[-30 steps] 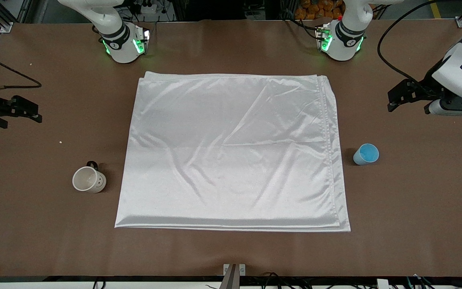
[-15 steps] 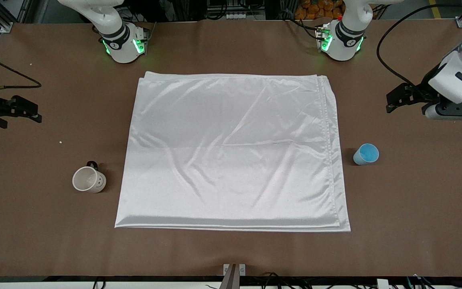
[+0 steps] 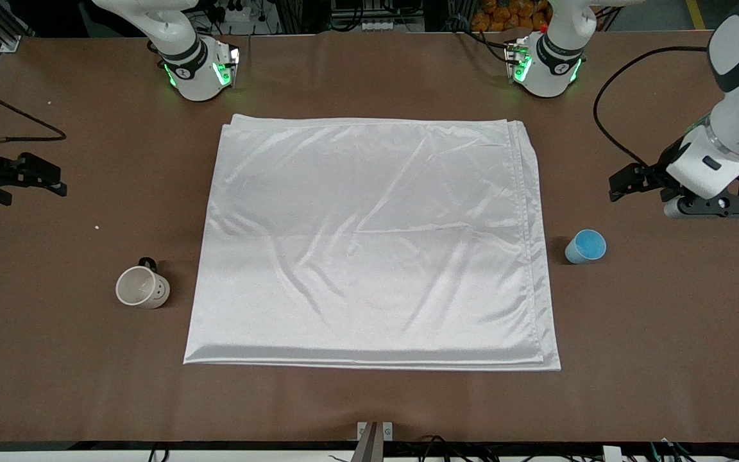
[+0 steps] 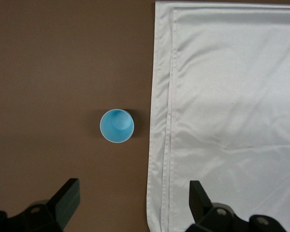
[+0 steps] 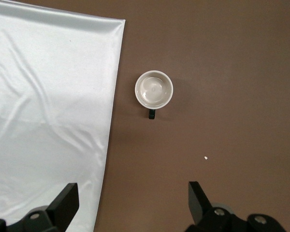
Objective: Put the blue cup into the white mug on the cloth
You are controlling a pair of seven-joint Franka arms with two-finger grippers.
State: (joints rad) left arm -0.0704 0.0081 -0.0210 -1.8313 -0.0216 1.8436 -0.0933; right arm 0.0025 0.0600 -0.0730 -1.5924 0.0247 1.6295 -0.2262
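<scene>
The blue cup (image 3: 586,247) stands upright on the bare table beside the cloth's edge at the left arm's end. It also shows in the left wrist view (image 4: 117,126). The white mug (image 3: 142,287) stands upright on the bare table beside the cloth at the right arm's end; the right wrist view shows it too (image 5: 154,90), with its black handle. The cloth (image 3: 369,244) lies flat in the middle. My left gripper (image 3: 626,181) is open and empty in the air over the table and cloth edge near the cup (image 4: 134,193). My right gripper (image 3: 45,179) waits open over the table (image 5: 133,193).
The brown table (image 3: 664,321) carries both arm bases along the edge farthest from the front camera. A black cable (image 3: 603,122) loops above the table by the left arm. A small white speck (image 3: 97,226) lies near the mug.
My left arm has swung down and toward the blue cup, its gripper now closer to the cup. The right arm, cup, mug and cloth have not moved.
</scene>
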